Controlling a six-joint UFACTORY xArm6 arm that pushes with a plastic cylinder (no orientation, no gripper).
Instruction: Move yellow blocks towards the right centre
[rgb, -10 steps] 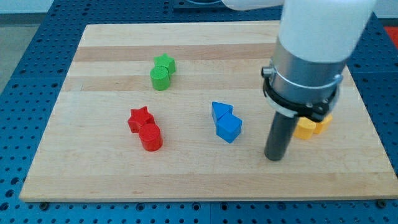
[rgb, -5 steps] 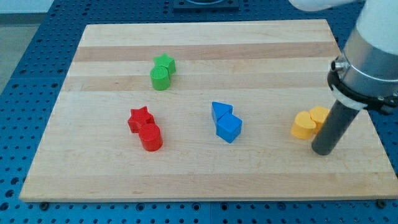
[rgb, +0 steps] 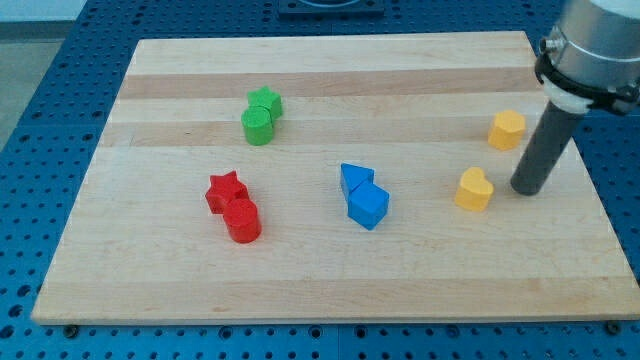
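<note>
Two yellow blocks lie at the view's right. One yellow block (rgb: 506, 130) sits higher, near the right edge. The other yellow block (rgb: 474, 189) sits lower and further left. My tip (rgb: 524, 190) rests on the board just right of the lower yellow block and below the upper one, with a small gap to each. The dark rod rises from it up to the arm at the view's top right.
A green star and green cylinder pair (rgb: 261, 114) sits at upper left. A red star and red cylinder pair (rgb: 234, 207) sits at lower left. Two blue blocks (rgb: 362, 195) sit in the middle. The wooden board (rgb: 330, 60) ends close to the right of my tip.
My tip swept from the lower centre-right to the right, then up. The two yellow blocks, which touched, are split apart: one moved up, the other slid slightly left.
</note>
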